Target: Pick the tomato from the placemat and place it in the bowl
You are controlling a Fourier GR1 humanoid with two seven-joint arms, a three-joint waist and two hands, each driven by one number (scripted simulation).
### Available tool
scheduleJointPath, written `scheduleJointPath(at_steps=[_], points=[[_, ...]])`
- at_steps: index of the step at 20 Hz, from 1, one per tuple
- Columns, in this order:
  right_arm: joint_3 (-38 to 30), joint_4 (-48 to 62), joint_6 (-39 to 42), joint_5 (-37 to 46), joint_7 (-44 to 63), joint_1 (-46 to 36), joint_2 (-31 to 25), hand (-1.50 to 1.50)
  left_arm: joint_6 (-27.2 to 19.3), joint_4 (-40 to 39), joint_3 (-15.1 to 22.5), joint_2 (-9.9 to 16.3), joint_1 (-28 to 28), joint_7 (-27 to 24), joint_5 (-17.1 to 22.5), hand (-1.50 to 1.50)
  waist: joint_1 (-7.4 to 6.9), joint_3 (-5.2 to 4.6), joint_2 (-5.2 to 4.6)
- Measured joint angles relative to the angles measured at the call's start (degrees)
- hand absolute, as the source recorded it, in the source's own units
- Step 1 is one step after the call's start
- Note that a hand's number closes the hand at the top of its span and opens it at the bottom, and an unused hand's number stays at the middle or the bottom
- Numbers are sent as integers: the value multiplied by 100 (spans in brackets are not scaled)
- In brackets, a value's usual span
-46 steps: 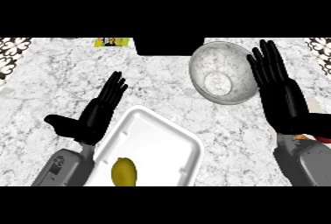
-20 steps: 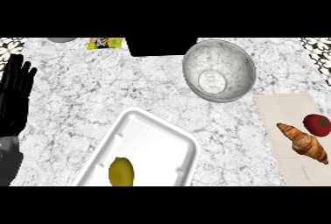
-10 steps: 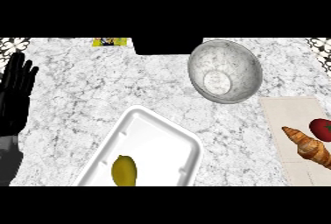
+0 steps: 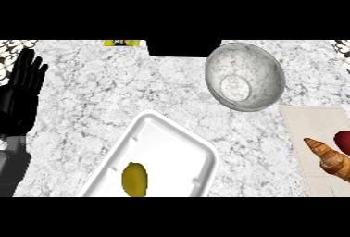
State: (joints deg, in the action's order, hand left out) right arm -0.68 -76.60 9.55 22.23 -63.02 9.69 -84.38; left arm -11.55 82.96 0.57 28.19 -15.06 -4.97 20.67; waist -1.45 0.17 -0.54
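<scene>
The red tomato (image 4: 342,140) lies at the right edge of the view, cut off by it, on a pale beige placemat (image 4: 316,120). A brown croissant (image 4: 329,159) lies just in front of it on the same mat. The grey marbled bowl (image 4: 245,77) sits at the back right of the counter, left of the mat, with nothing inside. My left hand (image 4: 19,96) rests at the far left edge, fingers straight and pointing up, holding nothing. My right hand does not show.
A white rectangular tray (image 4: 160,157) lies tilted at the front middle with a yellow lemon (image 4: 134,179) in it. A small yellow-labelled item (image 4: 121,43) sits at the back edge beside a dark recess (image 4: 183,47).
The right hand has left the view, uncovering the mat with tomato and croissant. The left hand has gone from the middle to the far left edge. The view has since shifted slightly left.
</scene>
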Motion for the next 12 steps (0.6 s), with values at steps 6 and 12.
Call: scheduleJointPath(at_steps=[6, 12], points=[[602, 439, -236, 489, -26, -482, 412, -150, 139, -83, -56, 7, -144, 21, -2, 0, -105, -2, -19], [1188, 1153, -362, 1028, -21, -1223, 1002, -150, 208, -167, -66, -72, -185, 11, -53, 0, -152, -1, -24]])
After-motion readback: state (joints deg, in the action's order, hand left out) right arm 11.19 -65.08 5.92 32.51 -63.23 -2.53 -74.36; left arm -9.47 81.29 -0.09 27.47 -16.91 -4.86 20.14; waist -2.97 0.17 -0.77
